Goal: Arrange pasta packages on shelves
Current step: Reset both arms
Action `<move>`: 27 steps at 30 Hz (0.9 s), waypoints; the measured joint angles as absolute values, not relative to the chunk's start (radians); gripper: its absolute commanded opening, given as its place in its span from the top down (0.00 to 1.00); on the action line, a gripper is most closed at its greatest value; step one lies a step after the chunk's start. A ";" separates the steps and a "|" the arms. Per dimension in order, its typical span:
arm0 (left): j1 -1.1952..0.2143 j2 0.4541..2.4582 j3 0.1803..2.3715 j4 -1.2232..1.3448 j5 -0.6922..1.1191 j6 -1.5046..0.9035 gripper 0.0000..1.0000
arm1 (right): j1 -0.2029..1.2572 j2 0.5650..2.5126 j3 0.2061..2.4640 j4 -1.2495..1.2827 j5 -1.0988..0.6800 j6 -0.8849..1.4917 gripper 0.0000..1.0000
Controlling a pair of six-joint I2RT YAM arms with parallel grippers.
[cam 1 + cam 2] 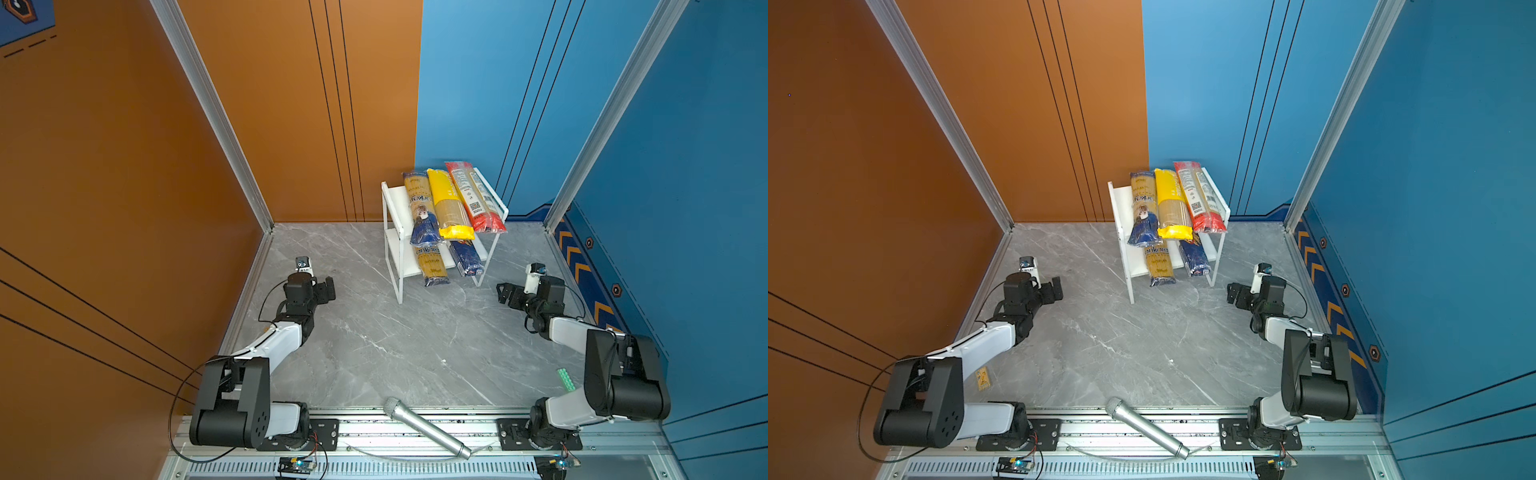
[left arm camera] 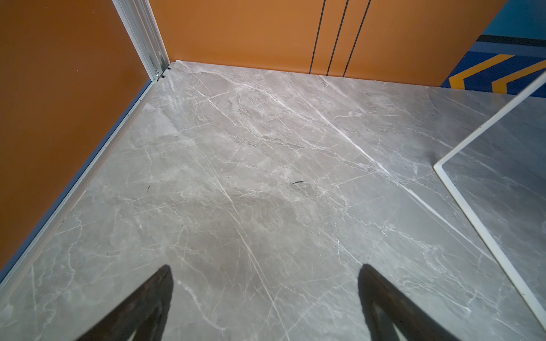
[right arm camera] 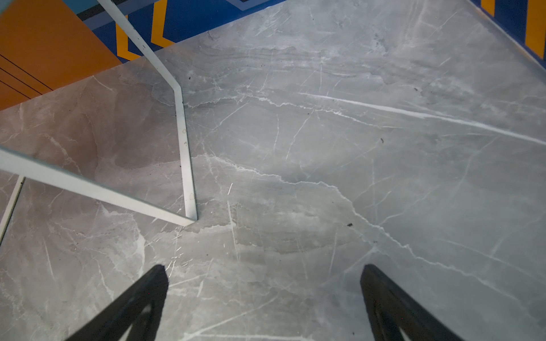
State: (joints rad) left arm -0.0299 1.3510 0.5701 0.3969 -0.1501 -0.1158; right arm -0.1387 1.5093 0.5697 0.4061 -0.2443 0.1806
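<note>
The white two-tier shelves [image 1: 397, 208] [image 1: 1121, 203] stand at the back of the grey marble table. On the top board lie three pasta packages side by side: a blue-and-yellow one [image 1: 419, 208], a yellow one [image 1: 446, 203] and a red one [image 1: 473, 195]. The lower board carries another blue-and-yellow package [image 1: 432, 264] and a dark blue one [image 1: 465, 257]. My left gripper [image 1: 328, 289] [image 2: 266, 267] hovers left of the rack, open and empty. On the rack's right, my right gripper [image 1: 503, 293] [image 3: 263, 267] is also open and empty.
A silver microphone [image 1: 426, 428] lies across the front rail. A green strip [image 1: 566, 379] rests by the right arm and a small yellow card [image 1: 983, 380] by the left arm. Rack legs [image 2: 472, 218] [image 3: 184, 147] stand near both grippers. Walls enclose three sides.
</note>
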 measured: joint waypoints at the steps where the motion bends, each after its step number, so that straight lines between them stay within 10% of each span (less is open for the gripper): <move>1: -0.026 1.353 0.570 0.405 -0.150 -0.110 0.02 | -0.139 1.517 0.570 0.414 -0.244 0.181 0.00; 27: -0.033 1.568 0.285 1.034 -0.154 -0.004 0.02 | -0.029 1.532 0.434 0.712 -0.124 0.075 0.00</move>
